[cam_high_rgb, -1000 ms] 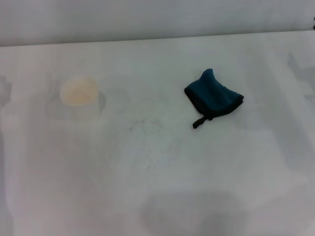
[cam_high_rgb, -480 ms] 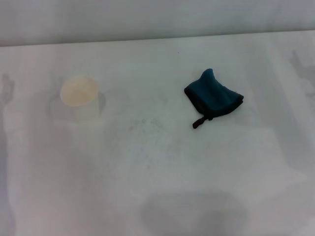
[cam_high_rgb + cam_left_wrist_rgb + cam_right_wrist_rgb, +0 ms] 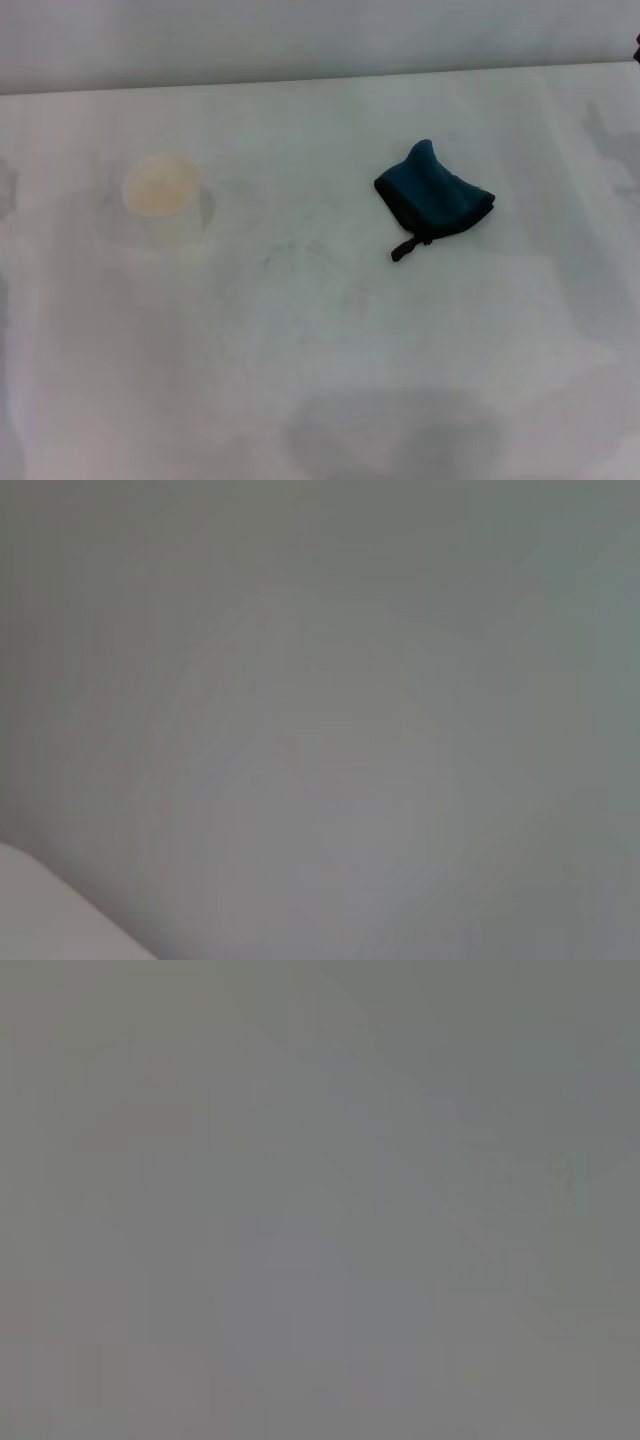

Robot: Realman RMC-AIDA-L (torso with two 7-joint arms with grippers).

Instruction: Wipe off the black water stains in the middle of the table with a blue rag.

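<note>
In the head view the table (image 3: 330, 400) fills nearly the whole frame as a plain white surface, its far edge running across near the top. The blue rag (image 3: 434, 199) lies bunched on the table to the right of centre, dark teal with black edging, and its short black loop tag (image 3: 405, 248) trails from its near side toward the robot. The black water stains (image 3: 300, 252) appear only as a faint greyish smudge with tiny specks near the middle of the table, to the left of the rag and apart from it. A white paper cup (image 3: 163, 205) stands upright on the left part of the table, well apart from the rag, with the smudge between the two. Neither the left gripper nor the right gripper appears in this view, so whether their jaws are released or clenched cannot be told. The left wrist view shows only a blank grey-green field with a pale patch in one corner, and nothing in it can be identified. The right wrist view is a uniform grey field with nothing recognisable.
</note>
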